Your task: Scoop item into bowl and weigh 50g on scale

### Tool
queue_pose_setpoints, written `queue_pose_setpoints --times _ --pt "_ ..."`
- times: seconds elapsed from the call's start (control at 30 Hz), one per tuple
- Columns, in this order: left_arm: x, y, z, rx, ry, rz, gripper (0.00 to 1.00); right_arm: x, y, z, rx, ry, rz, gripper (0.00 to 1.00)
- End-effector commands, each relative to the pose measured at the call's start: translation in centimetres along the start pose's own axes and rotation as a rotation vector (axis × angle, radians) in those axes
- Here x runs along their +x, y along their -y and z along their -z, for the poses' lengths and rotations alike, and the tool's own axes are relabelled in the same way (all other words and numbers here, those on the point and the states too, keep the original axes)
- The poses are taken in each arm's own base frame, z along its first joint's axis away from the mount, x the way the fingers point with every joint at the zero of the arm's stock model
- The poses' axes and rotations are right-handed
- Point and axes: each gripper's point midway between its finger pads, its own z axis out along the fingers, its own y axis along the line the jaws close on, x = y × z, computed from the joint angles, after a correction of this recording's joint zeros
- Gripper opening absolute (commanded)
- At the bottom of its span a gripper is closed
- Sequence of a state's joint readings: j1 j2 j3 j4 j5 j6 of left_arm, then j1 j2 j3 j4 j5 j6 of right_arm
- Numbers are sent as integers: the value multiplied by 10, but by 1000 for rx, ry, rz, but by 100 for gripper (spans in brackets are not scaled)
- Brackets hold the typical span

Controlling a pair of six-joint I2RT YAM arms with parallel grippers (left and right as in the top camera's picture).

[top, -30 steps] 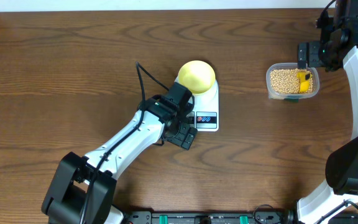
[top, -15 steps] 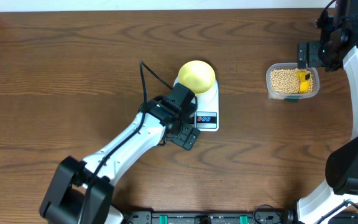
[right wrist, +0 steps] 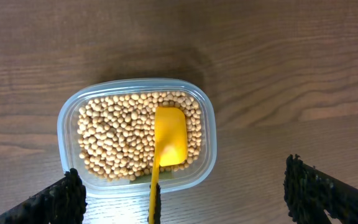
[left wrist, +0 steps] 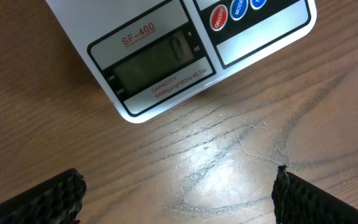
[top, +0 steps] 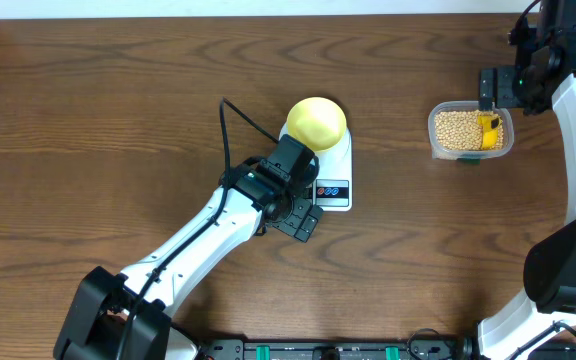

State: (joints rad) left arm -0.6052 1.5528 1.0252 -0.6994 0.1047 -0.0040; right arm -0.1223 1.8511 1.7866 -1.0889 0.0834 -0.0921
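The pale yellow bowl (top: 316,122) stands on the back of the white scale (top: 336,165); I see no beans in it. The scale's display (left wrist: 157,62) reads 0. My left gripper (top: 304,217) (left wrist: 179,190) is open and empty, low over the table just in front of the scale. The beans (top: 458,130) (right wrist: 117,140) fill a clear tub (top: 438,140) (right wrist: 207,134) at the right, with a yellow scoop (top: 489,130) (right wrist: 169,137) lying in them. My right gripper (top: 498,92) (right wrist: 185,190) is open above the tub's edge. The scoop's handle runs between its fingers, untouched.
The table is dark brown wood (top: 118,100). The left arm's cable (top: 230,130) loops up to the left of the bowl. The right arm's base (top: 568,270) stands at the front edge, right of the middle.
The left arm has shifted slightly at its elbow, while its gripper stays in front of the scale. The right arm, tub and scoop have not moved.
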Motion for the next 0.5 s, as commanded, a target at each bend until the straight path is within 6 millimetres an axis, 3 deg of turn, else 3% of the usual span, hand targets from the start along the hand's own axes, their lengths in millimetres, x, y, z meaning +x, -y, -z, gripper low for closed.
queue_pose_setpoints --times 0.0,0.47 --pt "-2 -2 2 -11 8 15 98 -3 0 5 7 13 3 99" --pt "-2 -2 2 -11 8 15 98 -3 0 5 7 13 3 99"
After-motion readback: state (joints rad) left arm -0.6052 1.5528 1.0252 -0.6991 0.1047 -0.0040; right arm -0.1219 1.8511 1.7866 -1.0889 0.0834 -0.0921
